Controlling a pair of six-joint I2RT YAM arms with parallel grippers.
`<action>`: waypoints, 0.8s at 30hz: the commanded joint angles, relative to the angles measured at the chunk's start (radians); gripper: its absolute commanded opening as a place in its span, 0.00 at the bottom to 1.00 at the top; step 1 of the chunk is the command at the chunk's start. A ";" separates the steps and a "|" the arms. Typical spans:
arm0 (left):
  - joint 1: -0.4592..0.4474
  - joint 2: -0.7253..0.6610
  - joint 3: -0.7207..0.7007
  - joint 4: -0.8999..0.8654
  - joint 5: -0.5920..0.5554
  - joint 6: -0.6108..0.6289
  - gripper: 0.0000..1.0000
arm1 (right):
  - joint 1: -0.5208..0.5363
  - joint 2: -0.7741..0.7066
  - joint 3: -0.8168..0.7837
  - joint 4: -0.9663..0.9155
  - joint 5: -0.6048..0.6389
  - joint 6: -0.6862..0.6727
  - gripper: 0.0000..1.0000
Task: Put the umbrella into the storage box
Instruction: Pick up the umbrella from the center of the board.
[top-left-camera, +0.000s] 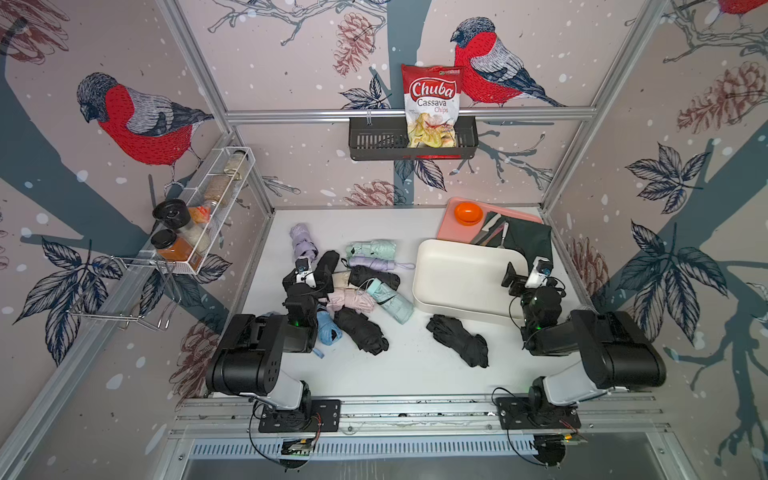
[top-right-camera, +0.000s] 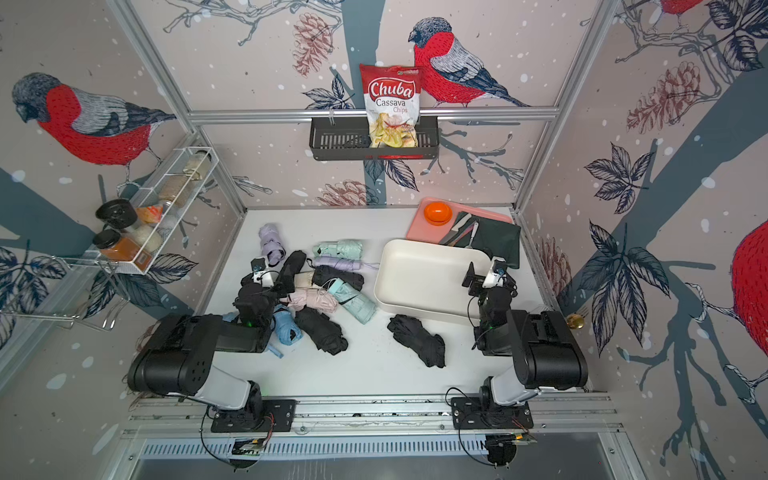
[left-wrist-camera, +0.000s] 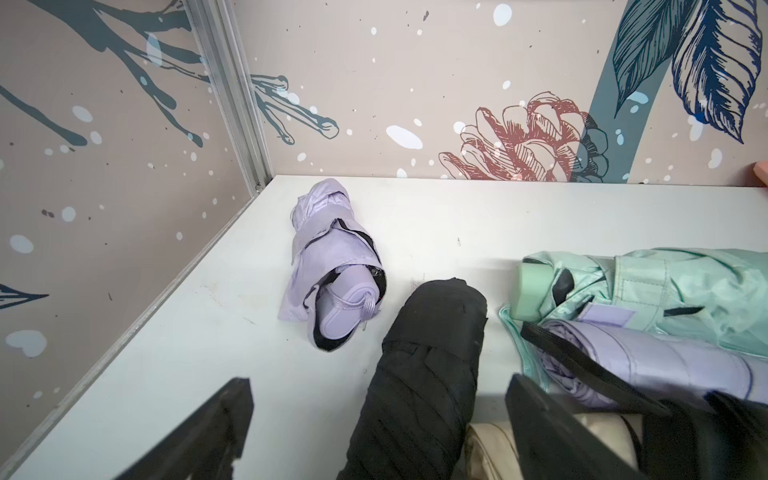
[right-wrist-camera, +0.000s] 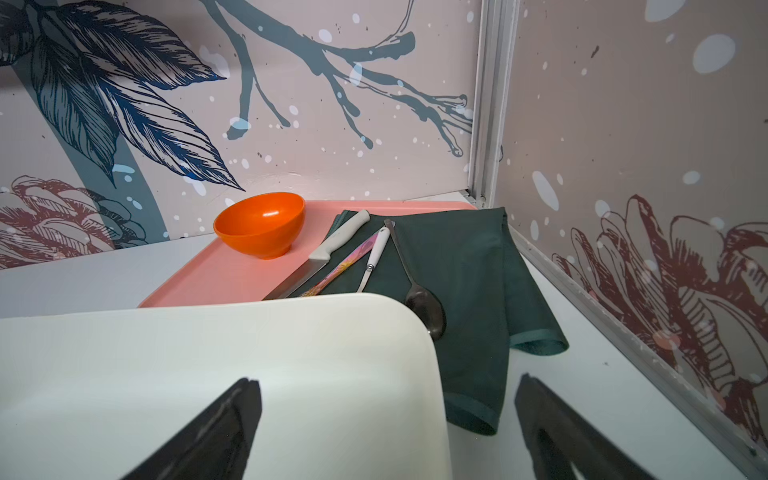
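Several folded umbrellas (top-left-camera: 353, 301) heaped on tabletop (top-left-camera: 395, 374) beside empty storage box (top-left-camera: 457, 270). My left gripper (left-wrist-camera: 378, 386) wide, black umbrella (left-wrist-camera: 424, 353) between jaws, ungripped; right gripper (right-wrist-camera: 386, 386) wide over box. Judge light, soft, slippery: pinch strapped middle.

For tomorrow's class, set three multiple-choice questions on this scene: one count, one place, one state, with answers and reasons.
1. How many umbrellas lie in the storage box? A two; B five; C none.
2. The orange bowl stands: A in the storage box; B on the pink tray; C on a chair.
3. The right hand is: A open, empty; B shut on an umbrella; C shut on the bowl.
Answers: 1 C, the box is bare inside; 2 B, it rests on the tray; 3 A, its jaws stand wide apart, nothing between them.
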 joint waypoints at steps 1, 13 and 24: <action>-0.001 -0.001 0.001 0.027 0.008 0.005 0.98 | 0.000 -0.002 0.002 0.007 -0.002 0.002 1.00; -0.001 0.000 0.001 0.027 0.007 0.004 0.98 | -0.008 -0.002 0.007 -0.002 -0.013 0.009 1.00; -0.001 0.001 0.003 0.027 0.007 0.005 0.98 | -0.009 -0.003 0.006 0.002 -0.016 0.009 1.00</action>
